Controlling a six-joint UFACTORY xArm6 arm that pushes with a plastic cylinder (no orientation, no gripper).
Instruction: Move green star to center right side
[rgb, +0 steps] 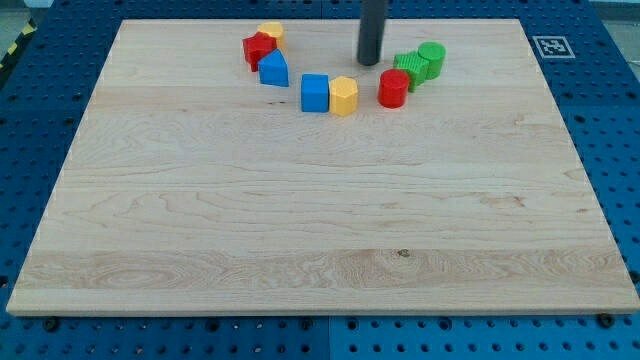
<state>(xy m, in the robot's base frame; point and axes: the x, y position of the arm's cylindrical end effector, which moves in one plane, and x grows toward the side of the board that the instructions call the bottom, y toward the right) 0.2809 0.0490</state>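
Note:
The green star (411, 69) lies near the top of the wooden board (320, 240), right of centre. A green cylinder (432, 58) touches it on its upper right, and a red cylinder (393, 89) touches it on its lower left. My tip (369, 62) stands just left of the green star, a small gap away, above and left of the red cylinder.
A yellow block (343, 96) and a blue cube (315, 92) sit side by side left of the red cylinder. Further left a blue block (273, 69), a red block (258, 48) and a yellow block (270, 33) cluster near the top edge.

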